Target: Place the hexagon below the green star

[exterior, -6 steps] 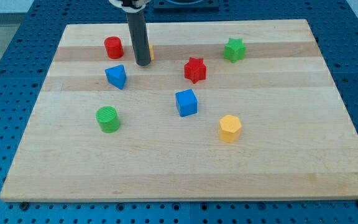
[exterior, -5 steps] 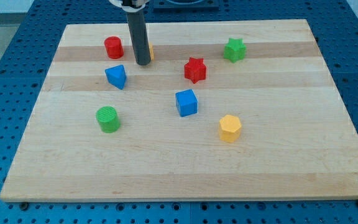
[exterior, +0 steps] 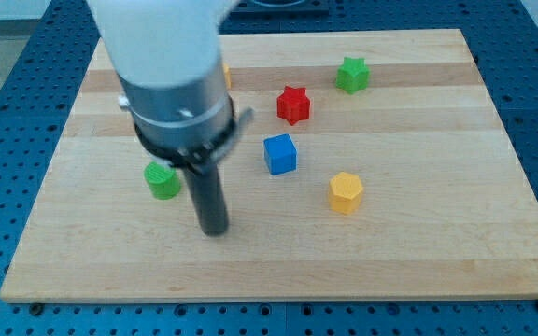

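Note:
The yellow hexagon (exterior: pixel 346 191) lies right of the board's middle, toward the view's bottom. The green star (exterior: pixel 351 74) sits near the top right, far above the hexagon. My tip (exterior: pixel 214 229) rests on the board at lower centre-left, well left of the hexagon and just right of and below the green cylinder (exterior: pixel 163 180). The arm's big body hides the board's upper left part.
A red star (exterior: pixel 293 104) lies above the blue cube (exterior: pixel 280 154), which sits up-left of the hexagon. A sliver of a yellow block (exterior: pixel 226 76) shows beside the arm. The wooden board (exterior: pixel 437 233) rests on a blue perforated table.
The arm has swung from the board's upper left down to the lower centre-left. It now covers the red cylinder and blue block. The blocks look unmoved.

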`<state>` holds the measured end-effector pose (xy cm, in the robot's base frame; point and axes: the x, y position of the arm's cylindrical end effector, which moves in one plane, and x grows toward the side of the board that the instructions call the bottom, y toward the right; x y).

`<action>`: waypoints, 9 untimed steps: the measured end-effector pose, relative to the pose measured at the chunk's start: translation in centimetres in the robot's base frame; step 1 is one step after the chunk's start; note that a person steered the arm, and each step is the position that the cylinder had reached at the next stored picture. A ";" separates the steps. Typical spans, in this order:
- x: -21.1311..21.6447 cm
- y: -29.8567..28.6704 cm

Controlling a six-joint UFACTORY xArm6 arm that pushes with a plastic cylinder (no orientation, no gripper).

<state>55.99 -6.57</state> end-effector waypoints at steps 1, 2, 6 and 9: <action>-0.1 0.6; -2.4 3.6; -2.7 10.7; -4.6 14.3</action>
<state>51.37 7.76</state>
